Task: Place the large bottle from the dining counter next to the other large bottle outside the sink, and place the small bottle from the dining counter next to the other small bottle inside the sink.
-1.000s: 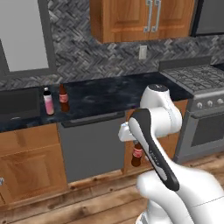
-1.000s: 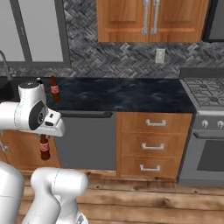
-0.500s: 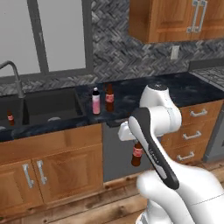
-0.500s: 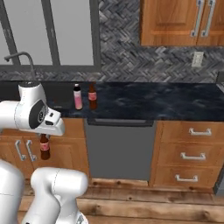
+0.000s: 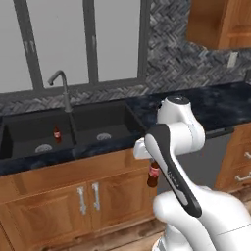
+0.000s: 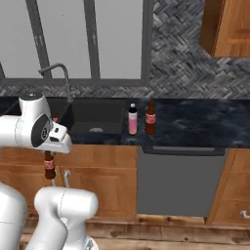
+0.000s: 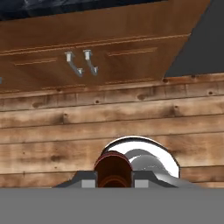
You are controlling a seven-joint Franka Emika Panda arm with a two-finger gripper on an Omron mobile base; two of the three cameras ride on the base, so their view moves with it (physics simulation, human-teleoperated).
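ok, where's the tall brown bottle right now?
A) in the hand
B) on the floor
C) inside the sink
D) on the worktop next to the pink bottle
D: in the right base view the tall brown bottle stands upright on the dark worktop just beside the pink bottle, outside the sink; the hand holds the small brown bottle instead.
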